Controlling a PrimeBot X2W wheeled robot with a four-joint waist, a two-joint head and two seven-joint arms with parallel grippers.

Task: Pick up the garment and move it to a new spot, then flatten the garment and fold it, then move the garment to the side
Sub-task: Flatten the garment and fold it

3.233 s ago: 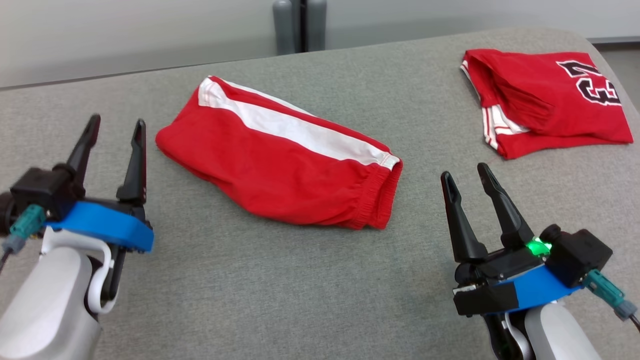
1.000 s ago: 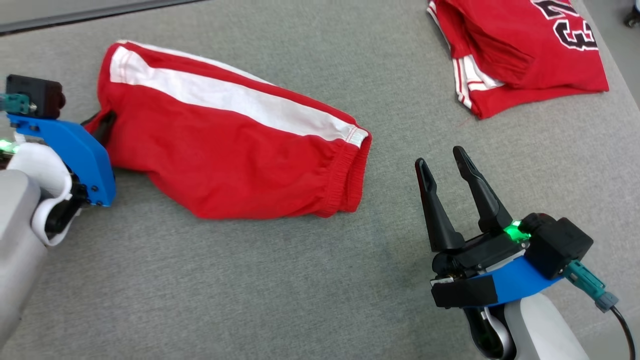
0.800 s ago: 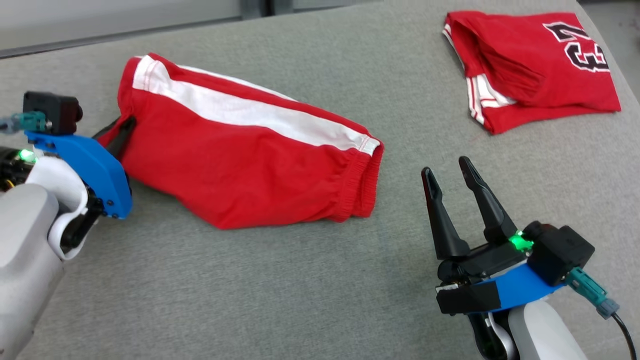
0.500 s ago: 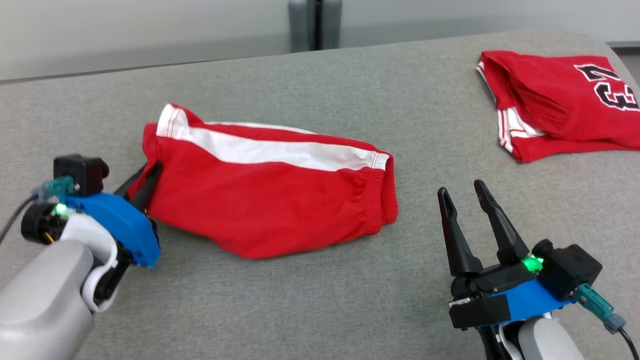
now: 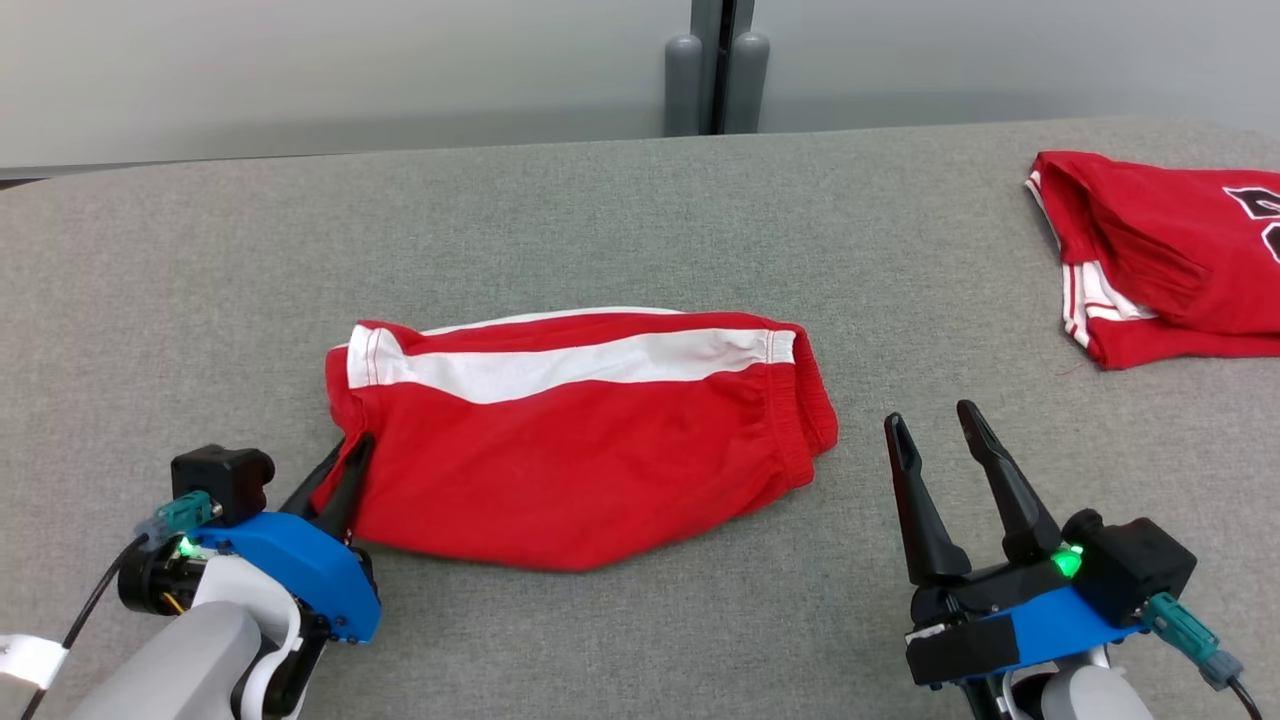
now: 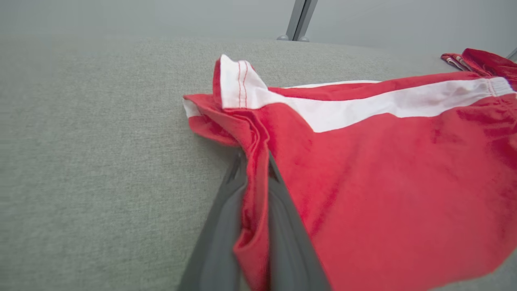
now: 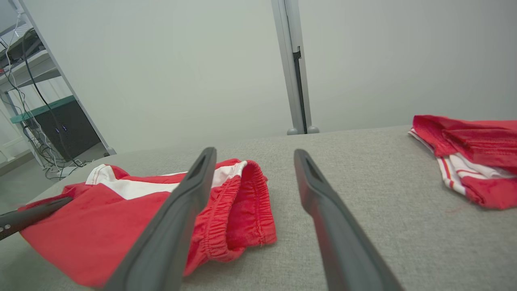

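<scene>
left gripper (image 5: 345, 475) pinches the red shorts (image 5: 580, 440) by the leg hem to drag them; right gripper (image 5: 940, 450) gapes empty.

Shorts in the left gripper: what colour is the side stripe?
White, on red shorts; clearest in the head view.

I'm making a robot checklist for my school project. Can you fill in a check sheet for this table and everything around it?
Surface: grey fabric tabletop, flat, no spills seen.
Job's things: red shorts with a white stripe, lying mid-table.
Clutter: red jersey, folded, at the far right.
Claws: left claw shut on the shorts' hem; right claw open, empty, apart from the waistband.
Cables: left wrist cable; right wrist cable; tangled wires by the shelf.
Surroundings: pale wall, grey post, shelf off to one side.
</scene>
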